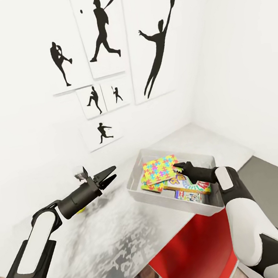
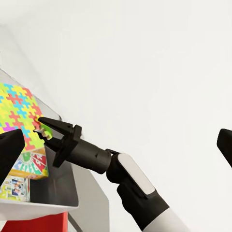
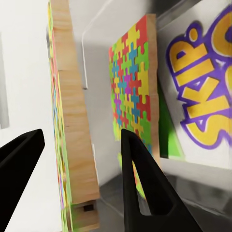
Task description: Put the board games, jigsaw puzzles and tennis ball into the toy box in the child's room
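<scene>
Head view: my right claw [image 1: 177,167] hung inside the toy box [image 1: 209,209] on the worktop [image 1: 109,244], its fingers either side of the upper jigsaw puzzle's [image 1: 159,170] edge, gripping it. A Skip-Bo game [image 1: 198,186] lay beneath. My left claw [image 1: 111,174] hovered spread wide beside the box.

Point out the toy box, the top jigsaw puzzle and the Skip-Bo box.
toy box [image 1: 205,209]: head view, front rim.
top jigsaw puzzle [image 1: 160,170]: head view, patterned lid.
Skip-Bo box [image 3: 205,92]: right wrist view, printed title.
</scene>
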You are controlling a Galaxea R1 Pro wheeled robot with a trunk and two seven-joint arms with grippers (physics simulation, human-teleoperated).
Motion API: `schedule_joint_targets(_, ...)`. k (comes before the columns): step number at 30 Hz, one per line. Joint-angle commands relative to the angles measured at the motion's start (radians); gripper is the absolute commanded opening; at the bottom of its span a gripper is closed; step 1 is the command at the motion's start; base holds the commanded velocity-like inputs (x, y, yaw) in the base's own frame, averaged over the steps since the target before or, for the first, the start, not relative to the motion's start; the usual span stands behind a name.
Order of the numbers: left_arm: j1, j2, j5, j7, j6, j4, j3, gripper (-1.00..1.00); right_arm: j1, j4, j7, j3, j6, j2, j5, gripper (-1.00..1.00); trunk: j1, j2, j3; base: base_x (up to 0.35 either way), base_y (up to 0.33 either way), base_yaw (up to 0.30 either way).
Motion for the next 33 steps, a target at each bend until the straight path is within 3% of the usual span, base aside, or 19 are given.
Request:
schedule_joint_targets(1, -0.001, 0.001, 0.0, -0.003, 0.002, 0.0, 0.0, 1.0, -0.002, -0.001, 0.009, -0.007, 0.005, 0.001, 0.009, -1.0, 0.001, -0.002, -0.004, 0.0, 0.0, 0.0)
schedule_joint_targets(33, -0.001, -0.001, 0.001, -0.003, 0.003, 0.0, -0.002, 1.0, -0.025, -0.001, 0.008, -0.007, -0.001, 0.0, 0.011, -1.0, 0.001, -0.002, -0.055, 0.0, 0.0, 0.0)
